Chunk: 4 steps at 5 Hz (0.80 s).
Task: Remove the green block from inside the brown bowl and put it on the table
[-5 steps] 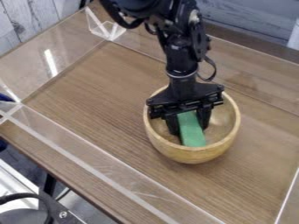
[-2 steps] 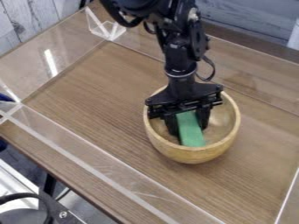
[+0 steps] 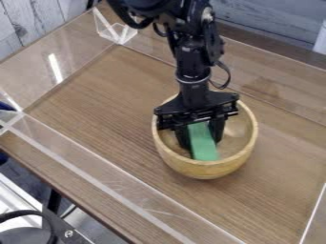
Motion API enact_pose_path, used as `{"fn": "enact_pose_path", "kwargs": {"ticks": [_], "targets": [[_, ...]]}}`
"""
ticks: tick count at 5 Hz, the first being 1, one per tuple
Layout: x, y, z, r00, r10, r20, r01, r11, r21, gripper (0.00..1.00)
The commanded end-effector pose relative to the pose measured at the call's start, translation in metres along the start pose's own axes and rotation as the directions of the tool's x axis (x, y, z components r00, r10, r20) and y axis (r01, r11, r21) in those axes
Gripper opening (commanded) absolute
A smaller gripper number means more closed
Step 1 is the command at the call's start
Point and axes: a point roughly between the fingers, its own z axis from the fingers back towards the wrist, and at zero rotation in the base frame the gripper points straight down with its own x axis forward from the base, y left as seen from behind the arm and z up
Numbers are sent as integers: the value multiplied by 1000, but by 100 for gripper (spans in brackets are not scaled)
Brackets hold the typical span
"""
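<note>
The brown bowl (image 3: 178,160) stands on the table (image 3: 90,114), right of the middle. Inside it the green block (image 3: 205,146) lies tilted, its lower end toward the near rim and its upper end under the black hand. My gripper (image 3: 193,128) points straight down into the bowl and is shut on the block's upper end. Its black fingers (image 3: 166,125) reach down past the rim on either side. The block's gripped end is hidden by the hand.
Clear acrylic walls (image 3: 76,151) run along the table's edges, with a near wall at the front left and another at the right (image 3: 310,205). Bare wood-grain tabletop lies left of and behind the bowl. The arm (image 3: 192,48) rises toward the back.
</note>
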Motion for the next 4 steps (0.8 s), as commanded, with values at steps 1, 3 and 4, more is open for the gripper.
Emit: {"fn": "enact_pose_path", "kwargs": {"ticks": [1,3,4], "targets": [[6,0,13,1000,9,27,-8,1000,-22,0],[5,-1,16,1000,5,24,-4,1000,-20,0],[5,-1,17,1000,3,23,-3,1000,-19,0]]}}
